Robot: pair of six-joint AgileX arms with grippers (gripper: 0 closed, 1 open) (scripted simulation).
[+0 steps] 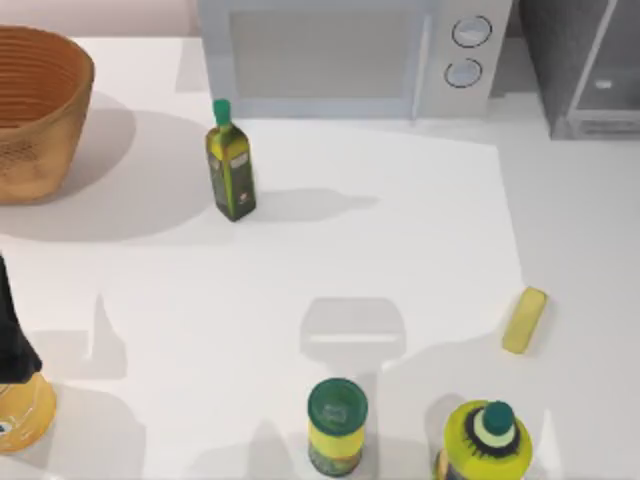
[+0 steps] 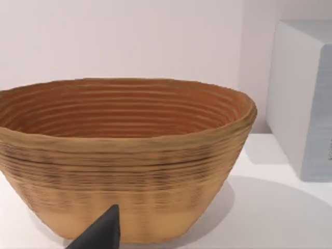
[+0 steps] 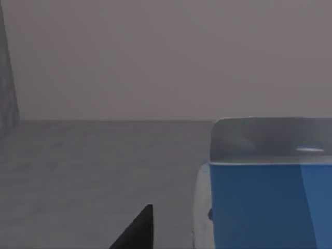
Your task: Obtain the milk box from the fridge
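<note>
The fridge (image 1: 585, 65) stood at the worktop's (image 1: 400, 240) far right corner, the blue, white-topped milk box (image 3: 270, 202) on its grey floor. The wicker basket (image 1: 35, 110) sat at the far left corner. One dark fingertip (image 3: 137, 231) of the right gripper showed close by the carton; whether either gripper was open could not be told.

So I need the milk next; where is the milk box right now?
The milk box sits on the grey floor inside the fridge, at the table's far right corner beside the microwave; the right wrist view shows it close up.
</note>
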